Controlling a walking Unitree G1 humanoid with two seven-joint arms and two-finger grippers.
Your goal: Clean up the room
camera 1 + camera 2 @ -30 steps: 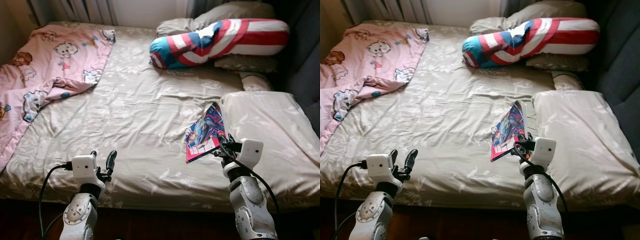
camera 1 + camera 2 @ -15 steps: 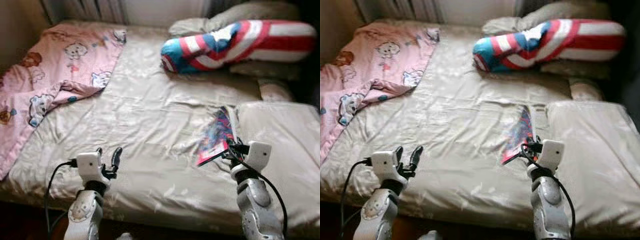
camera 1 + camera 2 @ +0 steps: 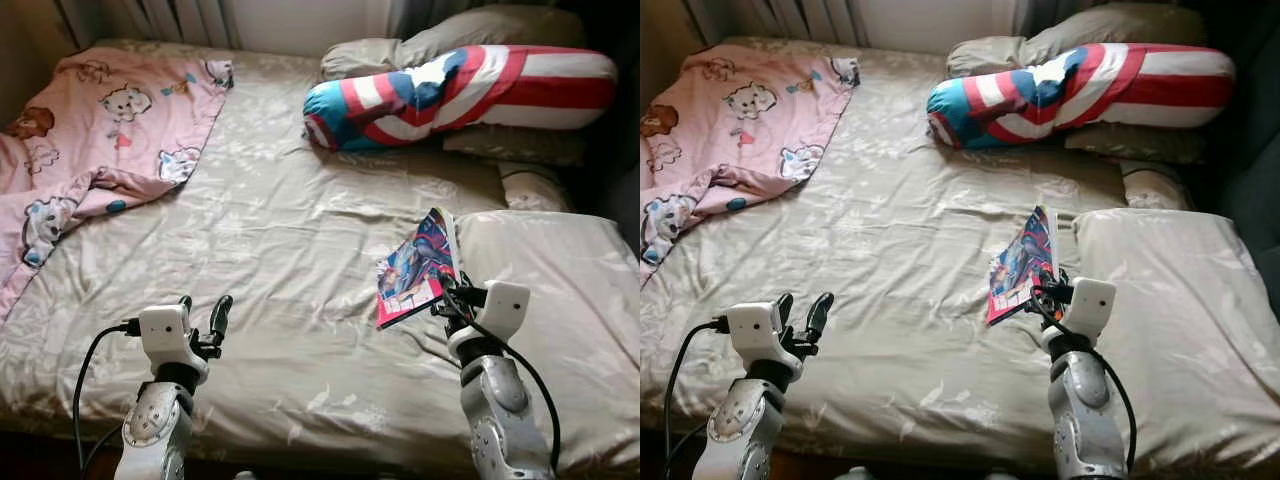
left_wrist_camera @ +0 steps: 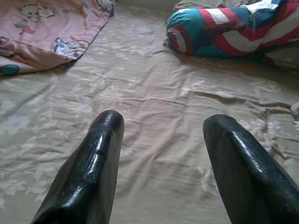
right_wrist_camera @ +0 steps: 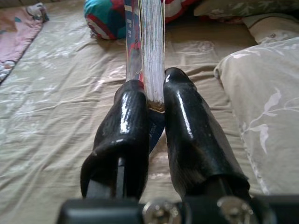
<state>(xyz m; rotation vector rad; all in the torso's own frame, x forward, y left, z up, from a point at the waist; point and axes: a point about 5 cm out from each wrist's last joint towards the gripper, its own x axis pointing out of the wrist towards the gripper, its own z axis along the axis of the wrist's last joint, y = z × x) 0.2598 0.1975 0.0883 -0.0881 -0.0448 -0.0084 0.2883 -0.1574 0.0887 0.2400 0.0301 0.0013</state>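
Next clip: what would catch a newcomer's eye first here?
The right gripper pinches a colourful comic book and holds it on edge above the beige bedsheet. Behind it, at the head of the bed, lies a red, white and blue bolster; a pink cartoon blanket covers the far left corner.

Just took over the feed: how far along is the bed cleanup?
Done: nothing visibly put away yet. In hand: the right gripper is shut on the comic book, held on edge over the bed. The left gripper is open and empty. Left: the pink blanket lies rumpled, the striped bolster askew.
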